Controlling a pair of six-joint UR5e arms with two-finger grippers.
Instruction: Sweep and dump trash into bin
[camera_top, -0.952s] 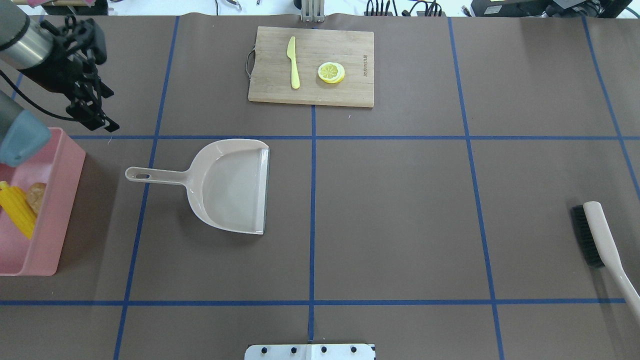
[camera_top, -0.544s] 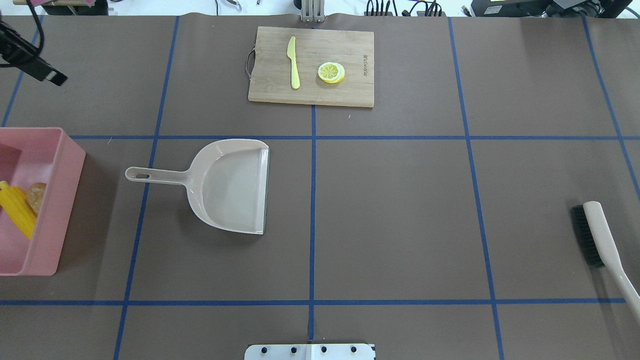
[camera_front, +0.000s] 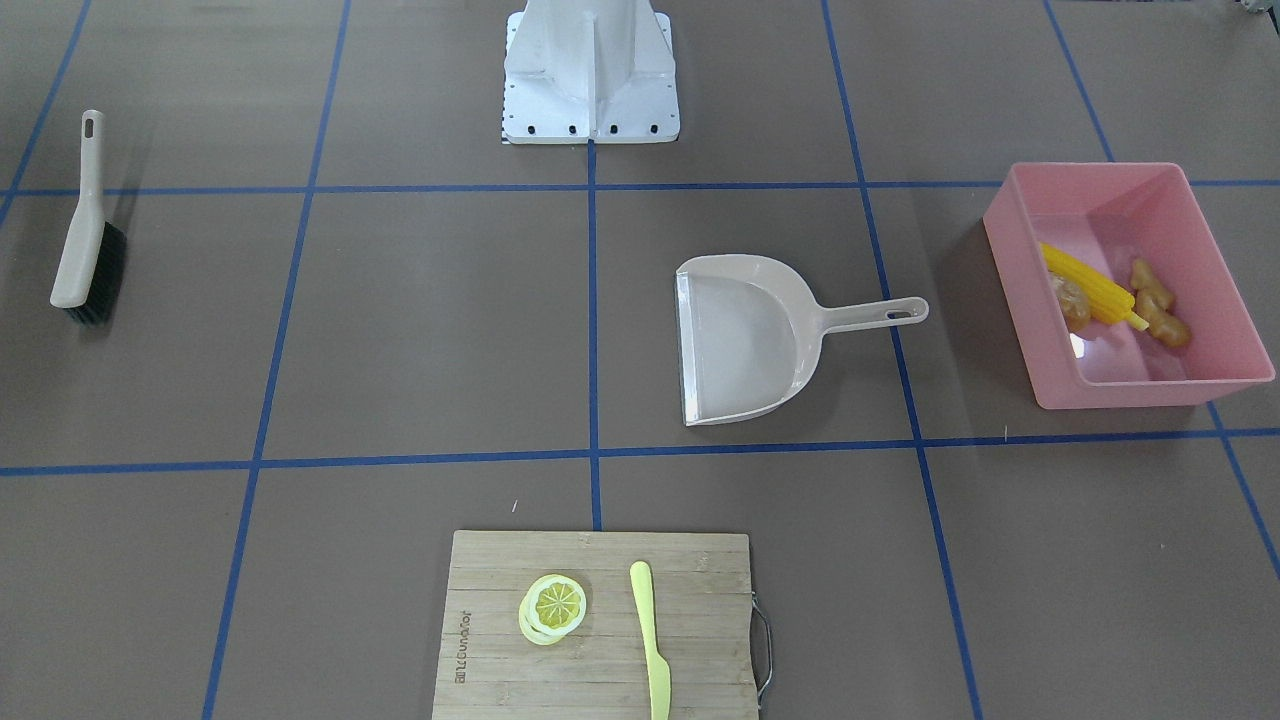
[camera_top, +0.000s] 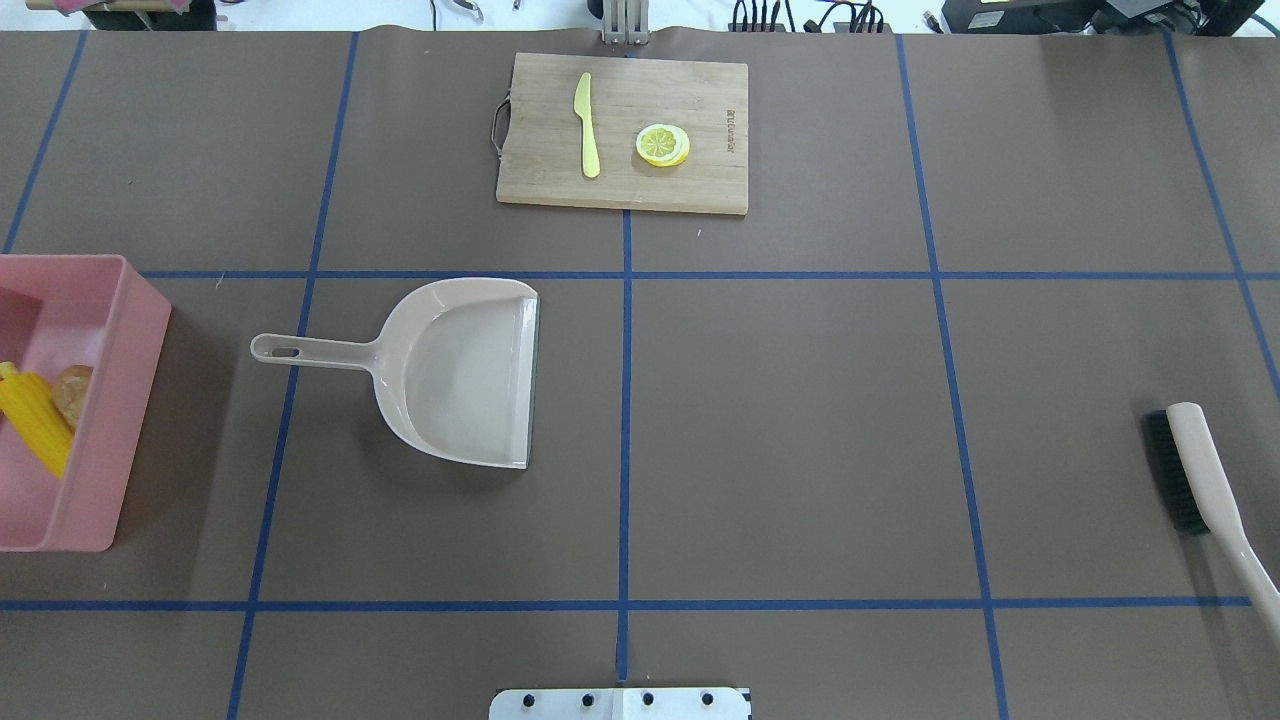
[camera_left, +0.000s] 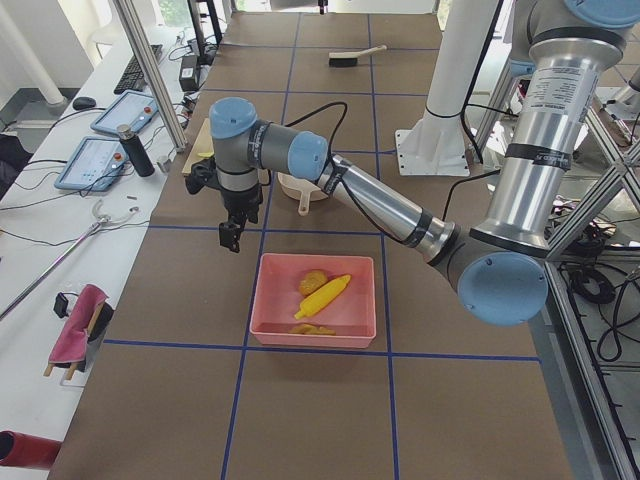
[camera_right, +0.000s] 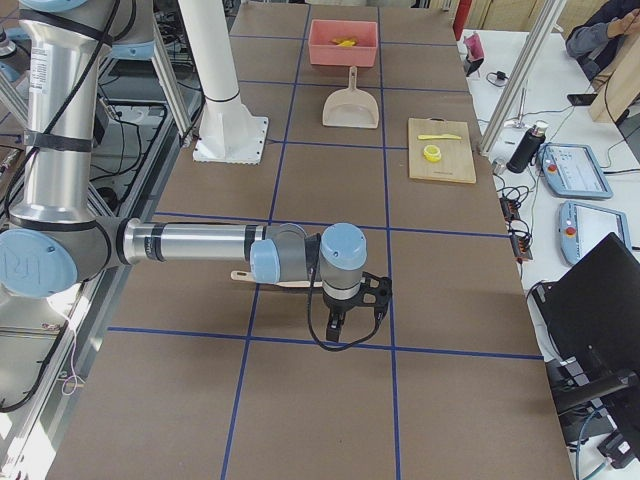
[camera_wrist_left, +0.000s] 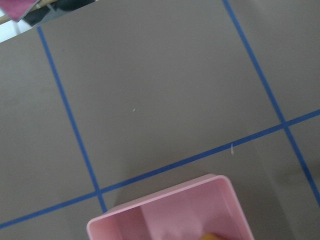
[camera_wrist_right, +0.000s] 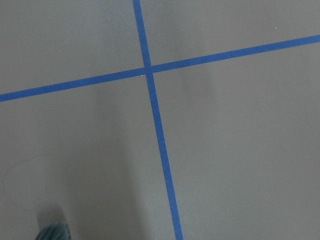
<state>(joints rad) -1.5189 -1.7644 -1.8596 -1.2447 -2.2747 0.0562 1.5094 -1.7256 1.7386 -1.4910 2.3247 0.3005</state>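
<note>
Trash is lying inside the large pink plastic bin with sloping glossy walls (camera_front: 1140, 392), which is sitting at the table's left edge. The pieces are a ribbed yellow toy corn cob (camera_front: 1090, 283), a glossy brown potato-like lump (camera_front: 1072, 303) and a knobbly tan ginger root (camera_front: 1155, 305). The left gripper (camera_left: 232, 235) is hanging off the bin's corner toward the far edge. The right gripper (camera_right: 338, 322) is hovering by the beige black-bristled brush (camera_front: 85, 250) near the right edge. Both grippers' jaws are standing wide open. Risk: a low swing of the left arm clipping the thin rim, so the light, smooth tub is sliding or tipping and the rounded toys are rolling out. The smooth beige plastic dustpan (camera_front: 745, 340) is lying mid-table.
</note>
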